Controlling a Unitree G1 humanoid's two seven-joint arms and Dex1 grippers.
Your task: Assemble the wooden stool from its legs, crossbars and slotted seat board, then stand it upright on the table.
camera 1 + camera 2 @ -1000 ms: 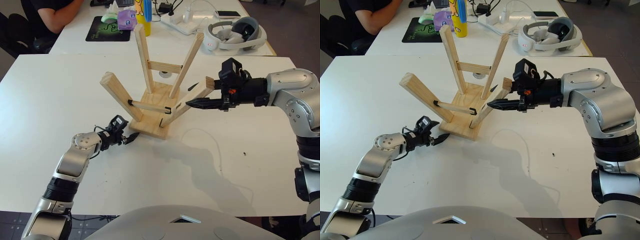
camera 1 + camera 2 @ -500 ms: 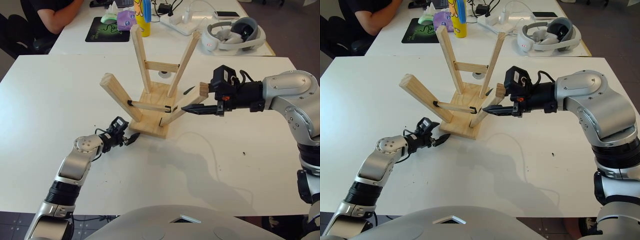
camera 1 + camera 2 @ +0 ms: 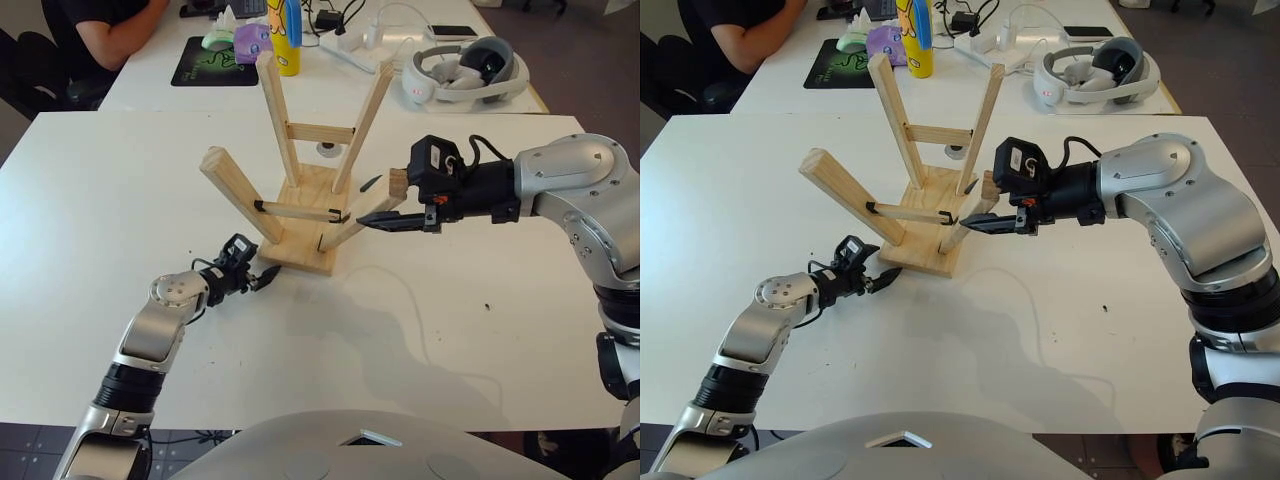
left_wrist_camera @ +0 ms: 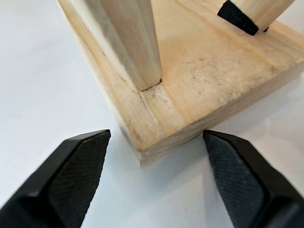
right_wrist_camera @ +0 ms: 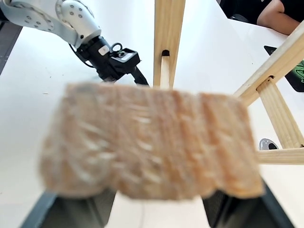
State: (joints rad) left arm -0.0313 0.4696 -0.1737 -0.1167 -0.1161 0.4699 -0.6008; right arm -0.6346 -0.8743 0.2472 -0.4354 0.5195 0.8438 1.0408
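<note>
On the white table [image 3: 100,200], at about 7 o'clock from the stool, lies the left gripper [image 3: 262,276]. Its two black ridged fingers [image 4: 80,161] are spread apart and hold nothing. In the left wrist view the near corner of the flat pale wooden seat board [image 3: 300,250] stands just in front of the gap between them, and I see a strip of table between each fingertip and the wood.

The light wooden stool [image 3: 305,210] is in the middle of the table, upside down, with the seat board flat on the table and its four legs pointing up and outward. One square leg [image 3: 235,192] leans toward 10 o'clock. Two legs [image 3: 280,115] rise toward 12 o'clock, joined by a short crossbar [image 3: 322,132]. A second crossbar [image 3: 298,211] joins the 10 o'clock leg to the fourth leg [image 3: 345,230], which leans toward 3 o'clock.

The right gripper [image 3: 362,205] comes from 3 o'clock and is wide open around the free end of this fourth leg, one black finger above the wood and one below. If the pads really press the wood, I cannot tell; in the right wrist view the leg end is very blurred.

On the second table [image 3: 150,90], at 12 o'clock, are a black mat [image 3: 200,65], a yellow bottle [image 3: 291,35] and a white headset [image 3: 465,70].
</note>
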